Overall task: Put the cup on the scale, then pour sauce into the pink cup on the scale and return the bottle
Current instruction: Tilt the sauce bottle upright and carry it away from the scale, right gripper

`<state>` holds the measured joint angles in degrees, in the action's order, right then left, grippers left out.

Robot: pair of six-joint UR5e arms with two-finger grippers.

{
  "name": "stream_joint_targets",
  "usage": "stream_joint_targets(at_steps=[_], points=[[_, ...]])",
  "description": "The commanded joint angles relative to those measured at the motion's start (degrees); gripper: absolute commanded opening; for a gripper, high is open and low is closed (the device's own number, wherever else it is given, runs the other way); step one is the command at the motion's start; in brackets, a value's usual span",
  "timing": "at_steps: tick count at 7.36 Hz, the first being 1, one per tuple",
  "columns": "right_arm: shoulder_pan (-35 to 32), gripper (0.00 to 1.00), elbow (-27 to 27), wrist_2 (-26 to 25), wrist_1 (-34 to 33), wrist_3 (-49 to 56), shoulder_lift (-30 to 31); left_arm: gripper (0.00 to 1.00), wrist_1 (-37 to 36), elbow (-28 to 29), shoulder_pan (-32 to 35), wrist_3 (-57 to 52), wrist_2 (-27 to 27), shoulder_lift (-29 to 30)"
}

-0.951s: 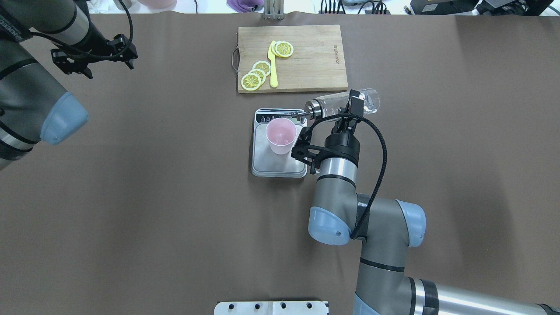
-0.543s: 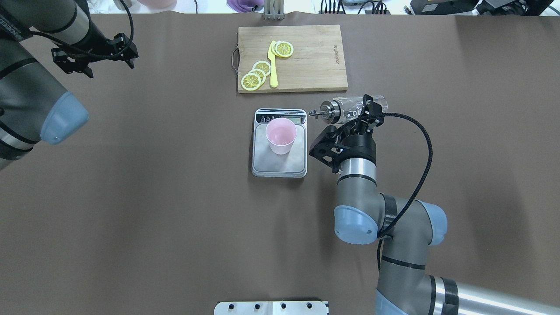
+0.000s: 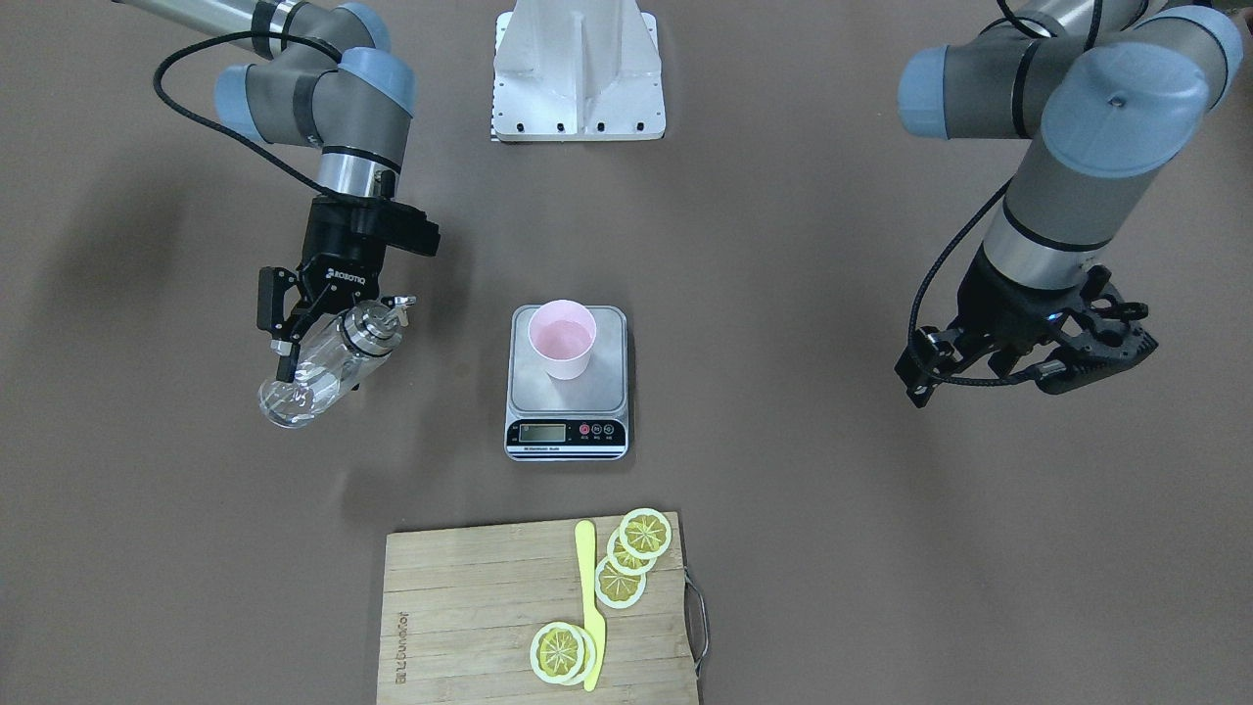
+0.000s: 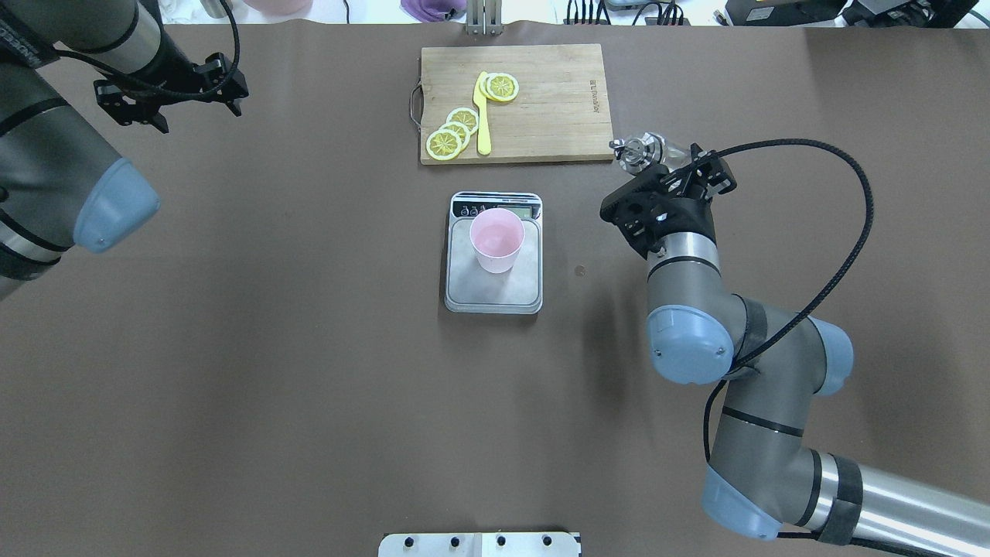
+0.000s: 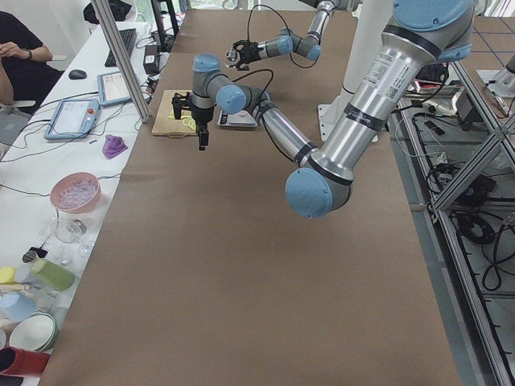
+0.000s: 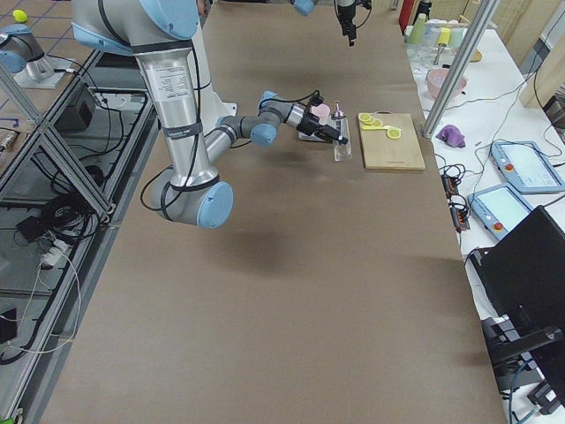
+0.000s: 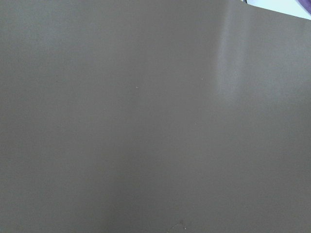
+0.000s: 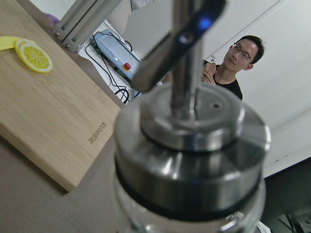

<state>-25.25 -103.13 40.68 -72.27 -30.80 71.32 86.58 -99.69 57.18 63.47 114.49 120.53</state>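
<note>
Sitting left of right claw (image 3: 318, 360), well apart: flat brushed-silver kitchen scale (image 3: 609, 384) bearing pale pink plastic tumbler (image 3: 561, 339). Left claw (image 3: 1008, 357) farther off, open and empty. Right claw clenched on small clear glass bottle (image 3: 301, 389), silver spout cap. Glass slick, fragile: hold mid-body.

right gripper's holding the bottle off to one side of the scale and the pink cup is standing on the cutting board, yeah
Not quite: the front-facing view shows the pink cup standing on the scale, not on the cutting board. The right gripper does hold the bottle off to one side of the scale.
</note>
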Motion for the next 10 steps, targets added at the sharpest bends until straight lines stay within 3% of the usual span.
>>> stream_joint_targets(at_steps=[1, 2, 3, 5, 8, 10], points=[[-4.3, 0.00, -2.1, 7.2, 0.2, -7.1, 1.6, 0.99, 0.0, -0.2, 0.0, 0.3, -0.1, 0.6], [-6.2, 0.00, -1.6, 11.1, 5.6, -13.0, 3.5, 0.98, -0.1, -0.2, 0.0, 0.5, -0.1, 0.8], [-7.8, 0.00, -1.1, 14.0, 13.0, -14.0, 7.8, 0.98, -0.3, -0.2, 0.0, 0.5, -0.1, 1.4], [-10.9, 0.00, 2.6, 18.0, 21.0, -14.6, 9.5, 0.98, -0.3, -0.2, 0.0, 0.5, -0.1, 1.6], [-17.0, 0.00, 5.0, 32.1, 24.1, -20.6, 10.9, 0.98, -0.4, -0.2, 0.0, 0.6, -1.5, 1.9], [-17.6, 0.00, 9.6, 33.1, 28.3, -20.4, 10.9, 0.98, -0.4, -0.2, 0.0, 0.7, -1.6, 2.3]])
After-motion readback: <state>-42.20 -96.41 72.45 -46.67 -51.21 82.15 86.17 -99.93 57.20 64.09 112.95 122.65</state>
